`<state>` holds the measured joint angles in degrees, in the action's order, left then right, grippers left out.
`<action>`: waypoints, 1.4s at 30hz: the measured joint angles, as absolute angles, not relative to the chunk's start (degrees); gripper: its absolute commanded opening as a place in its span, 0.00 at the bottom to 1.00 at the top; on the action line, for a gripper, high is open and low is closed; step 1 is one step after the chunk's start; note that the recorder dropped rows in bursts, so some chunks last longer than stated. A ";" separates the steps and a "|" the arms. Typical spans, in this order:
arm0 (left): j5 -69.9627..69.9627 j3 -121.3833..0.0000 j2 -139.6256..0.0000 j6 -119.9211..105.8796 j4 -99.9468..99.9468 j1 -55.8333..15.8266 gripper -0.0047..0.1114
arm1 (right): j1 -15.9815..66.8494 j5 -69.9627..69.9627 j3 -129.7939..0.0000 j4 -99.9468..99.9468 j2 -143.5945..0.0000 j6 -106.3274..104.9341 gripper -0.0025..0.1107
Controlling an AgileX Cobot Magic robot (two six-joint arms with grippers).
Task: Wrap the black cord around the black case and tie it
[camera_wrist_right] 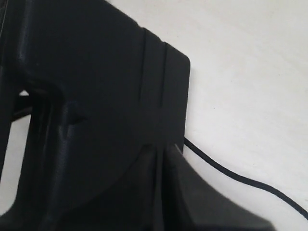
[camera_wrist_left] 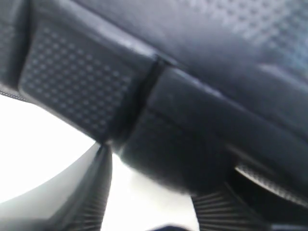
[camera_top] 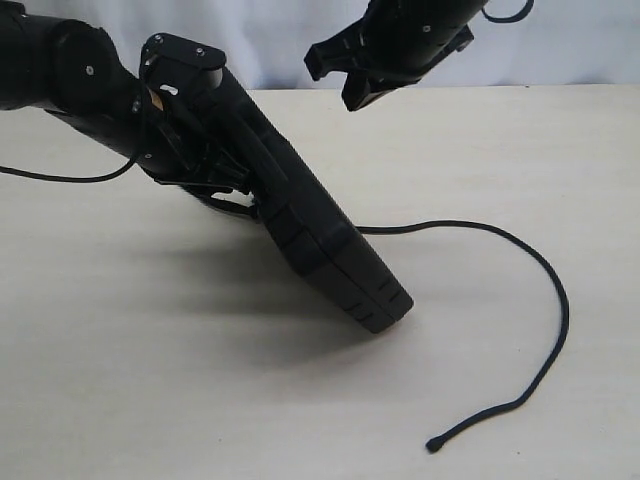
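The black case [camera_top: 320,240] stands tilted, its lower corner resting on the table and its upper end raised to the left. My left gripper [camera_top: 200,170] is part open around that upper end near the handle slot. In the left wrist view the case's textured panels [camera_wrist_left: 77,77] fill the frame, with ribbed fingers [camera_wrist_left: 94,197] on either side of its edge. The black cord [camera_top: 540,270] comes out from behind the case, loops right and ends in a knotted tip near the front. My right gripper [camera_top: 350,75] hangs above the case, shut and empty; its fingertips [camera_wrist_right: 161,159] show over the case [camera_wrist_right: 96,72] and cord [camera_wrist_right: 231,173].
The pale table [camera_top: 150,400] stretches to the left and front of the case. A thin smooth cable [camera_top: 60,178] from the left arm droops over the table at the far left.
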<state>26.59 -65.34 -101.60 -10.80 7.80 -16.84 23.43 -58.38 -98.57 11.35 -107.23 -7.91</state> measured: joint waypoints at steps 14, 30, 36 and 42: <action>26.59 -65.34 -101.60 -10.80 7.80 -16.84 0.44 | 26.19 -24.19 -61.03 10.27 -78.68 -16.08 0.06; 26.45 -65.34 -101.60 -10.80 7.80 -16.84 0.44 | 44.75 3.26 -22.80 11.47 -61.87 -23.22 0.12; 26.45 -65.34 -101.60 -10.80 7.80 -16.84 0.44 | 48.37 9.31 -15.63 11.60 -61.65 -22.17 0.58; 26.45 -65.34 -101.60 -10.80 7.80 -16.84 0.44 | 49.91 14.51 -14.59 9.55 -62.33 -26.05 0.88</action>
